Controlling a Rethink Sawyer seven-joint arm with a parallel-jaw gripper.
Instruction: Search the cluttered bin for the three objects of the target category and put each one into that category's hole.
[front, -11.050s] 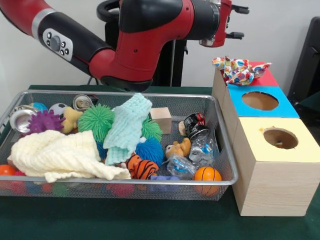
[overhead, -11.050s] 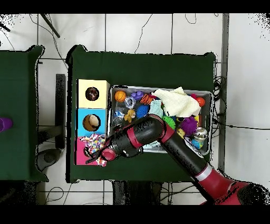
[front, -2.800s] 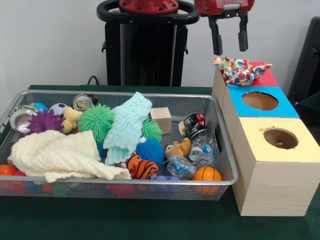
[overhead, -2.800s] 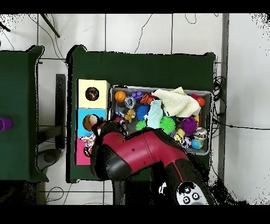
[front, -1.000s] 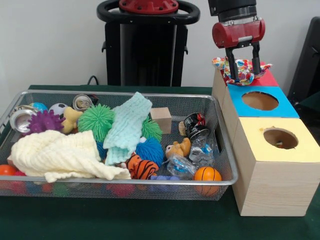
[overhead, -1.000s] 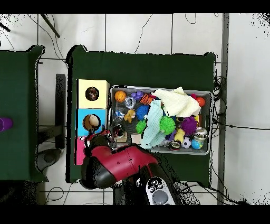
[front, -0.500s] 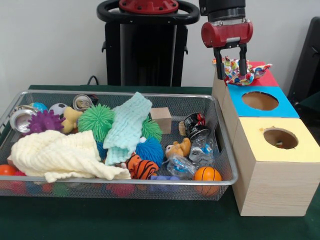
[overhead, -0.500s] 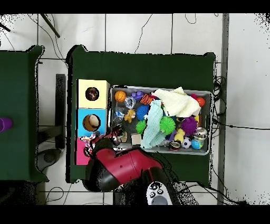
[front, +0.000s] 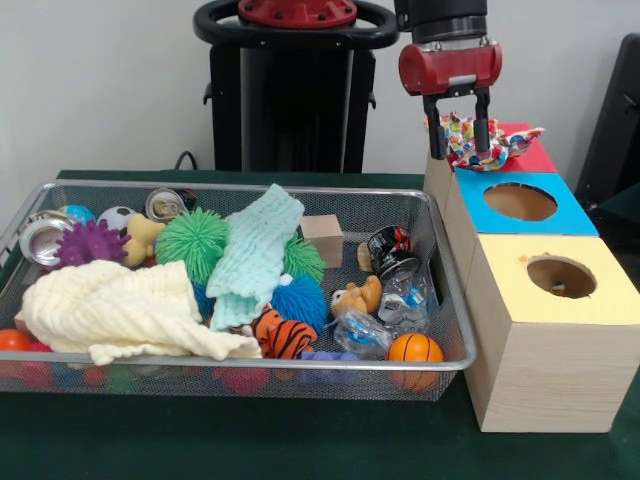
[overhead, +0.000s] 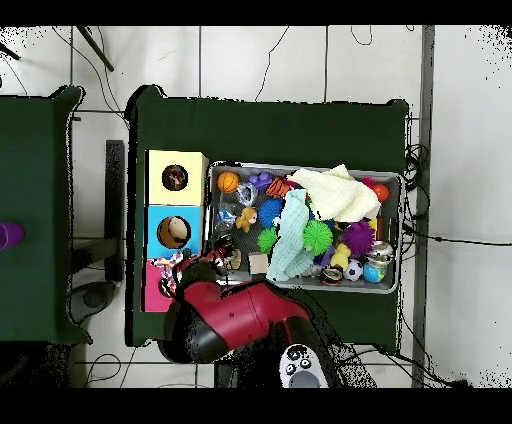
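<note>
Front view: red-and-black gripper (front: 456, 137) — fingers parted, holding nothing — hangs at the crumpled multicoloured patterned cloth (front: 484, 140), which lies atop the red-topped wooden box (front: 530, 155). Beside the boxes sits the cluttered wire-mesh bin (front: 440, 262).

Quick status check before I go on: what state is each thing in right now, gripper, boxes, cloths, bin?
gripper: open, empty, fingers in front of the patterned cloth
patterned cloth: bunched on the red box, not in its hole
red box: hole covered
blue box: hole uncovered
yellow box: hole uncovered
mint cloth: draped over toys in bin
cream cloth: heaped in bin
wire bin: full
</note>
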